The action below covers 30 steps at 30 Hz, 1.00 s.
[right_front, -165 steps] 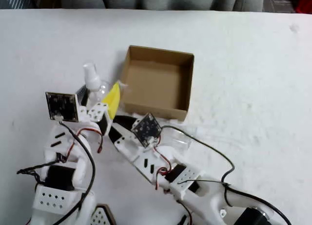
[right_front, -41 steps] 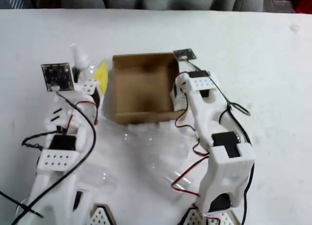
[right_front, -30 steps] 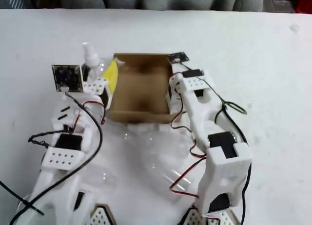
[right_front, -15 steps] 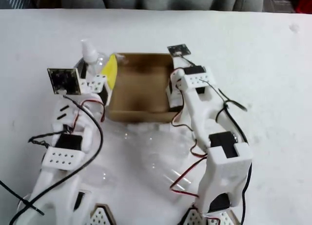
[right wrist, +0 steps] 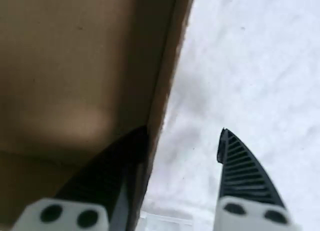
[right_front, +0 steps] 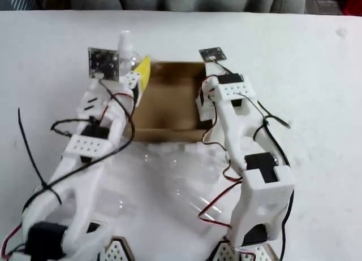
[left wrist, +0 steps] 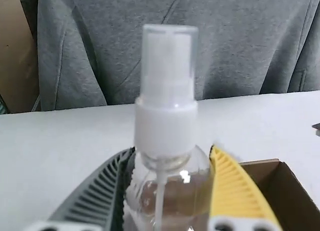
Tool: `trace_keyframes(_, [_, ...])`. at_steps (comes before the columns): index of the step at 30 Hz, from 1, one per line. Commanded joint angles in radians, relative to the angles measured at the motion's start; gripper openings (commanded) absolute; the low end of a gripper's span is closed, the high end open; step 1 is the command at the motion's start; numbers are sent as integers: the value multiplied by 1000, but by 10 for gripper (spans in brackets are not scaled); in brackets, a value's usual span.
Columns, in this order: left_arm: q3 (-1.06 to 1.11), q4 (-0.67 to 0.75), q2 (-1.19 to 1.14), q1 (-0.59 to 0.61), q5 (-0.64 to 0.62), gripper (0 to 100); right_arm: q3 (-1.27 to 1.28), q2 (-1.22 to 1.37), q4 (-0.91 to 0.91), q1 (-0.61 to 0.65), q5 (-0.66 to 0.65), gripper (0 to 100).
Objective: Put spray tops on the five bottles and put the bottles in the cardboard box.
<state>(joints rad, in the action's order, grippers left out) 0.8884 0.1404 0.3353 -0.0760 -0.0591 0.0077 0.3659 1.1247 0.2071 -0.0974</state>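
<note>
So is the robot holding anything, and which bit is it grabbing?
The left gripper holds the bottle by its shoulders, just under the spray top. The right gripper is open, astride the cardboard box wall.

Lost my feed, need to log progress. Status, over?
Left gripper shut on bottle, spray top on, at cardboard box far-left corner. Right gripper open, astride right wall. Yellow finger between bottle and box.

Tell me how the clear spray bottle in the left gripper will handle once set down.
The clear plastic bottle looks empty around its dip tube, so it is probably light. Tall, narrow and carrying a white spray top, it may tip when released. Its smooth wall could slip, though the left gripper's ribbed fingers should help.
</note>
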Motion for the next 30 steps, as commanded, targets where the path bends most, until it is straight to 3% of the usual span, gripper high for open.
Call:
trace_keyframes(1, [-157, 34, -99, -8, 12, 20, -48, -53, -5, -13, -5, 195])
trace_keyframes(5, [-242, 54, -226, -8, 12, 20, -48, -51, -10, -12, -5, 195])
trace_keyframes(15, [-273, 342, -470, -7, 12, 20, -48, -50, -12, -12, -5, 194])
trace_keyframes(30, [-273, 356, -492, -15, 12, 20, -44, -48, -30, -12, -5, 194])
